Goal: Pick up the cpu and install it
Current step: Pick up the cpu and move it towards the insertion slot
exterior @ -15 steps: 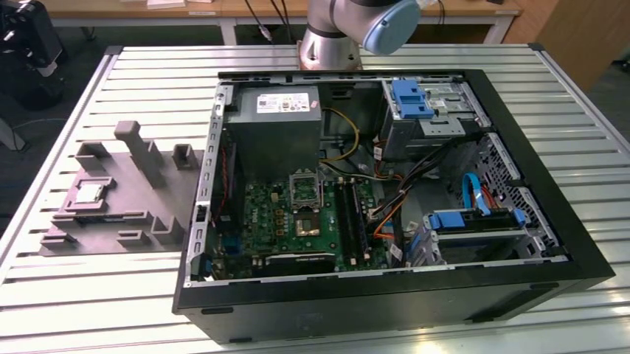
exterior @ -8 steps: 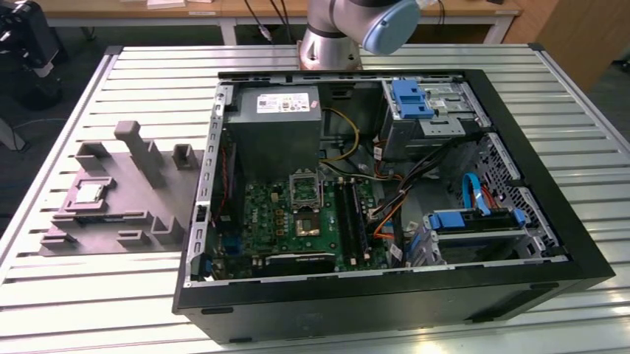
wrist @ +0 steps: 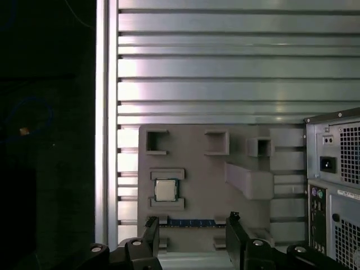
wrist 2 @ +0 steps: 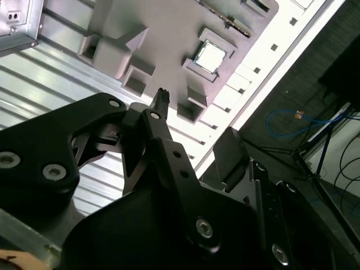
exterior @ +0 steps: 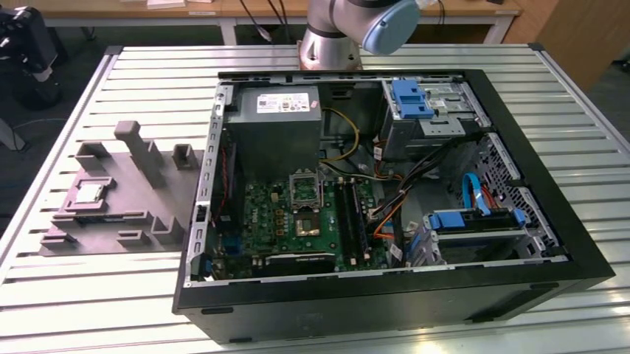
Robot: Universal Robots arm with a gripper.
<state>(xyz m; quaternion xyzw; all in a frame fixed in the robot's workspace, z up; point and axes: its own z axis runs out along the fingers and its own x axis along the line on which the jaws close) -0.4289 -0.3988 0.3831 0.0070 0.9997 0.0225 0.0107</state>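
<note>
Slatted table [exterior: 147, 66], cpu [wrist: 164, 190] in grey tray [wrist: 197, 180], hand [wrist: 192, 225] open nearby (exterior view adds the socket [exterior: 305, 190]).

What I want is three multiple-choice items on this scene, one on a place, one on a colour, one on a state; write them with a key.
1. Where is the small flat square silvery cpu relative to the open black computer case? A. inside it; B. outside it, in a pocket of the grey moulded tray; C. lying on its rim.
2. The plastic drive brackets in the case are: A. red; B. blue; C. yellow.
3. The black two-finger gripper is: A. open and empty; B. shut on the cpu; C. shut on a cable.
Key: 1 B, the exterior view shows the chip in the tray beside the case; 2 B, they are plainly blue; 3 A, its fingers stand apart with nothing between them in the first wrist view.
</note>
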